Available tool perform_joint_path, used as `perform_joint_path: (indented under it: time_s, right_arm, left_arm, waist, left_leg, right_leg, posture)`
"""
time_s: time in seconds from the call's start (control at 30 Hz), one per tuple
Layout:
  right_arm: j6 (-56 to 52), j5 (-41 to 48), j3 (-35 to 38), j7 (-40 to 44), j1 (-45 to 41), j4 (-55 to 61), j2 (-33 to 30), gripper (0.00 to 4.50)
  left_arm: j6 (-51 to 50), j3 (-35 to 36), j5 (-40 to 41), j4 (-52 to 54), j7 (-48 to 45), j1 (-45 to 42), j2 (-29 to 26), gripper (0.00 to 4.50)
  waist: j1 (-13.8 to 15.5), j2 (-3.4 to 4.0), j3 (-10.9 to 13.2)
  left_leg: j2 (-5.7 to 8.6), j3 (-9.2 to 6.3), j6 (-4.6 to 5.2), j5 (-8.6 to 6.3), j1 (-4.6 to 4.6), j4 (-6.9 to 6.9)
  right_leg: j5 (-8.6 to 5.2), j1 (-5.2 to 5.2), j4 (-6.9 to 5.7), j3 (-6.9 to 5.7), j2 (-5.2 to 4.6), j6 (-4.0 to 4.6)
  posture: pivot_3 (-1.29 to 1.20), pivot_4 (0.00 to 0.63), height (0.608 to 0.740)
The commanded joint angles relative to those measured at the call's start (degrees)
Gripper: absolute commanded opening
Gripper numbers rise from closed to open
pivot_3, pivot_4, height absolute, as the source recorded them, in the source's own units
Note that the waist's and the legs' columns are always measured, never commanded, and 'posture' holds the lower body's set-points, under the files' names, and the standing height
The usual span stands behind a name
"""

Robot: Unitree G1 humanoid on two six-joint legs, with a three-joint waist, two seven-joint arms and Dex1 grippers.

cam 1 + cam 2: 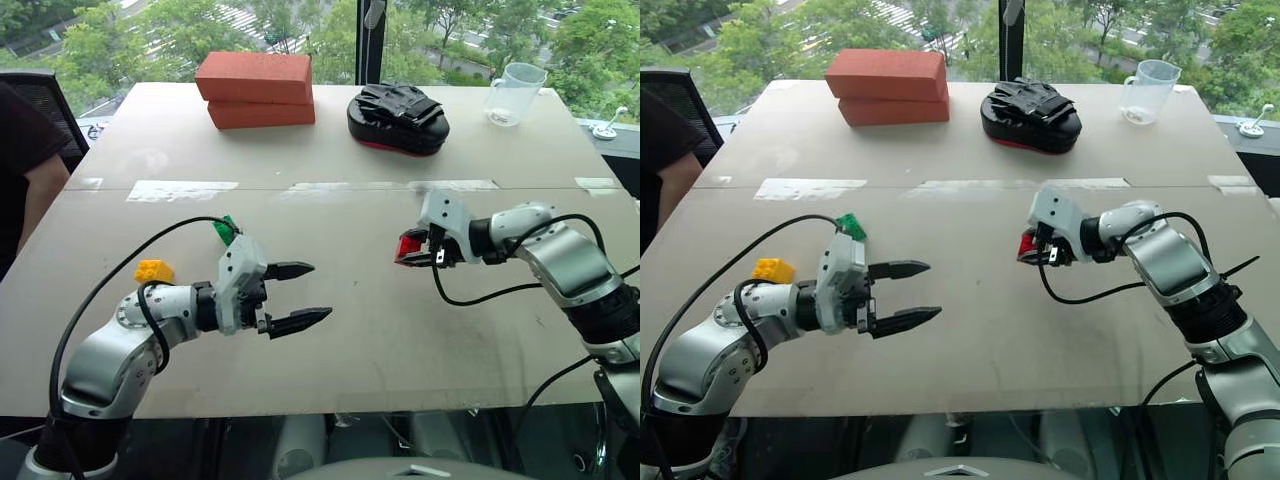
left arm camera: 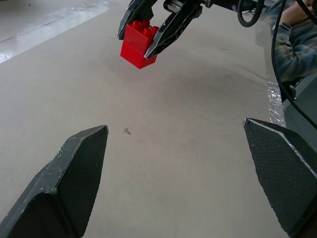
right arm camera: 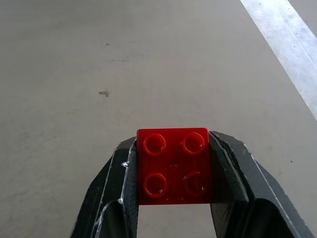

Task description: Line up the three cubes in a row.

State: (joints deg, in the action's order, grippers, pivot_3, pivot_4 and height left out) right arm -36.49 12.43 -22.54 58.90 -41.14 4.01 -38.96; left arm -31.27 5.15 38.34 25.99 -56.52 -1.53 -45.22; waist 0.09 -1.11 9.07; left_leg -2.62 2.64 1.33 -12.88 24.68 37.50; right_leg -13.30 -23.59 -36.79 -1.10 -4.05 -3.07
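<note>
Right gripper (image 3: 173,168) clenched on red cube (image 3: 173,166), mid-frame; left gripper (image 1: 298,296) released. Off-line placement from green cube (image 1: 226,230), yellow cube (image 1: 154,270) at left breaks row.

Pale grey tabletop (image 1: 380,330) with tape strips (image 1: 182,189) across it, set against large windows (image 1: 450,35) admitting daylight, green trees (image 1: 120,40) visible outside.
</note>
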Motion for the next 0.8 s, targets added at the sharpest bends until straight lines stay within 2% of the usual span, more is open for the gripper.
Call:
perform_joint_path:
  time_s: [0.03, 0.43, 0.8]
  right_arm:
    - [1.8, -1.6, -0.1, 1.4, -2.2, -1.3, 0.7, 1.32]
    - [9.9, -6.0, -1.7, 6.5, -4.3, -11.0, 5.2, 1.32]
    - [15.4, -9.6, -2.4, 11.1, -5.5, -16.8, 6.7, 1.32]
  left_arm:
    - [0.7, 2.8, 0.9, 2.8, 0.2, 1.5, -0.4, 4.50]
    - [3.0, 3.7, -0.7, 3.9, -0.3, 5.0, -0.5, 4.50]
    - [4.6, 5.3, -0.7, 3.5, -2.2, 7.1, -1.1, 4.50]
  waist:
    - [0.0, 0.00, 0.0]
    - [-0.3, 0.00, 0.0]
    - [-0.7, 0.01, 0.0]
  left_leg:
    - [0.00, -0.02, 0.00, 0.00, 0.00, -0.02]
    - [-0.03, 0.02, 0.00, 0.00, -0.03, -0.07]
    - [-0.03, 0.03, 0.00, 0.00, -0.05, -0.08]
  right_leg:
    - [0.01, 0.00, 0.00, -0.01, 0.01, -0.02]
    - [0.02, -0.03, -0.02, 0.01, 0.05, -0.03]
    - [0.02, -0.04, -0.06, 0.02, 0.05, -0.04]
  posture:
    - [0.00, 0.150, 0.740]
    - [0.00, 0.150, 0.740]
    - [0.00, 0.150, 0.740]
